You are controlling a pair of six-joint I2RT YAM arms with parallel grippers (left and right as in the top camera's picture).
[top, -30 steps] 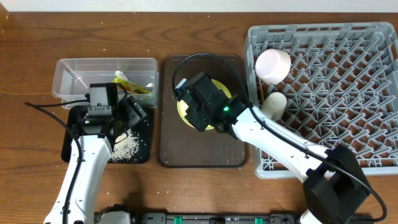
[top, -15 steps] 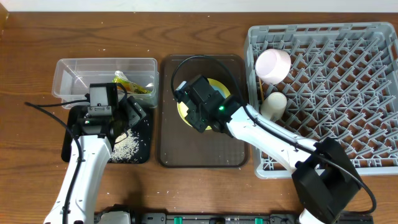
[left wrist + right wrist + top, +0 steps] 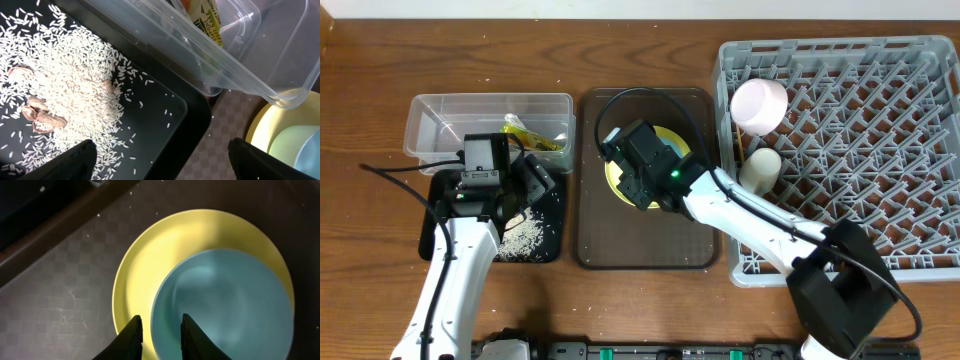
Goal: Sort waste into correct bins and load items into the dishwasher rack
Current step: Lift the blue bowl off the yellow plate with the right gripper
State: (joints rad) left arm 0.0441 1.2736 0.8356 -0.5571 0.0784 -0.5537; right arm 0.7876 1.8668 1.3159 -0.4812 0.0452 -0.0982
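A light blue bowl sits in the round yellow plate on the brown serving tray. My right gripper hangs low over them, open by a narrow gap. One finger is over the plate and the other inside the bowl, with the bowl's rim between them and a sliver of yellow showing. My left gripper stands wide open over the right edge of the black tray, holding nothing. Rice grains lie heaped in that tray. The snack wrapper lies in the clear tub.
The grey dishwasher rack fills the right side, with a pale cup and a white bowl at its left edge. A few nut shells lie among the rice. The right arm slants across the brown tray's right rim.
The right arm's lower links swung a little to the left and its wrist edged slightly left over the plate. The left arm has not moved.
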